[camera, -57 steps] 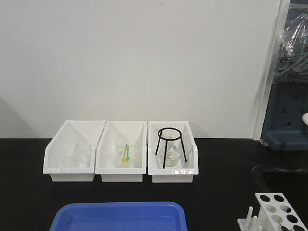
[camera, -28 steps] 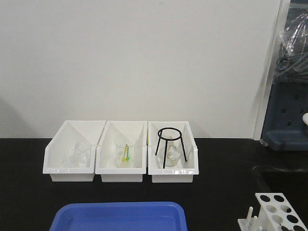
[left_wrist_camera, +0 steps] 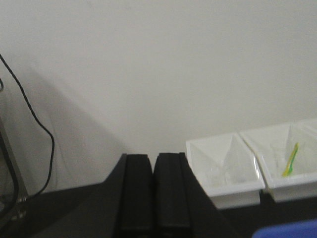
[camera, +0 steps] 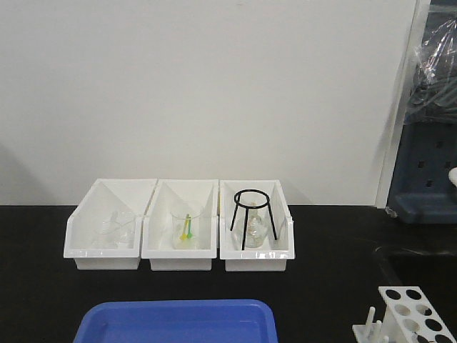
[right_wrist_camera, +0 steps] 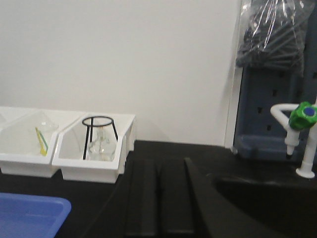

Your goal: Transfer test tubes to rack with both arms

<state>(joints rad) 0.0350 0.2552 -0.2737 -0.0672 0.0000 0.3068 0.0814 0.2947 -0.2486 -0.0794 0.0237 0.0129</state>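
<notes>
Black and blunt, the left tool sat closed tight, jaws pressed together with nothing between them. Ahead of it to the right stood white bins holding clear glassware too blurred to name. The right tool was likewise closed and empty. Ahead to its left a tripod ring stood in a bin, with a blue tray nearer on that side. The white rack stood on the bench, right of the tray and apart from it.
</notes>
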